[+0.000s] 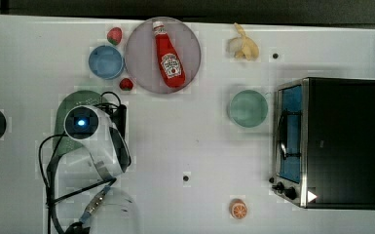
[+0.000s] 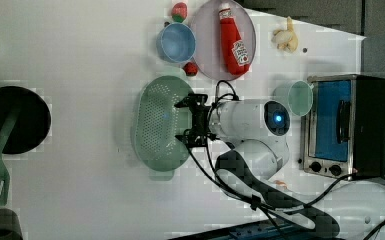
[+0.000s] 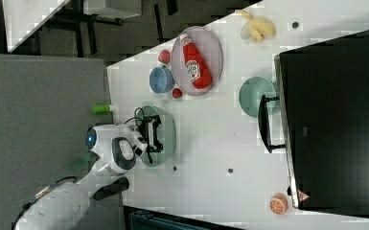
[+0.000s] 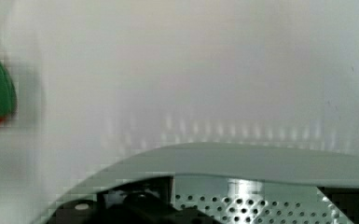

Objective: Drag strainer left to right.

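The strainer [image 2: 157, 125], a large pale mint-green oval with rows of small holes, lies on the white table at the top view's left; there the arm covers most of the strainer [image 1: 78, 100]. My gripper [image 2: 186, 120] hangs open over the strainer's rim on the left view's right side, fingers spread wide along that rim and holding nothing. In the right view the gripper [image 3: 154, 133] sits above the strainer [image 3: 167, 139]. The wrist view has the rim [image 4: 242, 161] and the holed wall close below the camera, with a dark finger [image 4: 137, 205] beside it.
A red toy strawberry [image 1: 126, 84] and a blue bowl [image 1: 105, 62] lie just beyond the strainer. A plate [image 1: 141, 53] carries a ketchup bottle [image 1: 168, 56]. A teal bowl [image 1: 248, 108] and a toaster oven [image 1: 326, 141] stand at the top view's right.
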You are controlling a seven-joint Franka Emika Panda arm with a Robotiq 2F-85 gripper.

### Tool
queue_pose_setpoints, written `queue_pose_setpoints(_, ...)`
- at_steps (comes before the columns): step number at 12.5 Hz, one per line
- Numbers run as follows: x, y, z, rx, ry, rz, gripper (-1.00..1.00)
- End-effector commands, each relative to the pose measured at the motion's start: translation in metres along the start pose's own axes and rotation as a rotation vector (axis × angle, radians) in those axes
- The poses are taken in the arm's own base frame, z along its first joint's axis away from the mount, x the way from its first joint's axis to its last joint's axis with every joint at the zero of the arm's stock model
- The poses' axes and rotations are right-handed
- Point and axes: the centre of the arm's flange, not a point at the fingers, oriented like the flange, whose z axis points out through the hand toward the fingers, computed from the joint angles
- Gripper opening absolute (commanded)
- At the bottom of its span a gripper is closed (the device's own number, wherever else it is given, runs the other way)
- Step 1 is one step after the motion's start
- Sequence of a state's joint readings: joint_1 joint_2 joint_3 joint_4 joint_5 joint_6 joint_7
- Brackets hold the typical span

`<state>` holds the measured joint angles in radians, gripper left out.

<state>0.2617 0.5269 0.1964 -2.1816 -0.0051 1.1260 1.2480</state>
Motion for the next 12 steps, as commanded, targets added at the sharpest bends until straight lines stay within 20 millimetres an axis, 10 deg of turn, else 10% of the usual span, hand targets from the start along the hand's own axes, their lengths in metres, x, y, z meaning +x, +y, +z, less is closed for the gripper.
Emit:
queue_pose_setpoints(1, 0.063, 0.002, -0.006, -0.018, 0.037, -0.016, 1.00)
queue_pose_setpoints(12, 0.199, -0.005, -0.024, -0.023, 0.077, -0.123, 1.00)
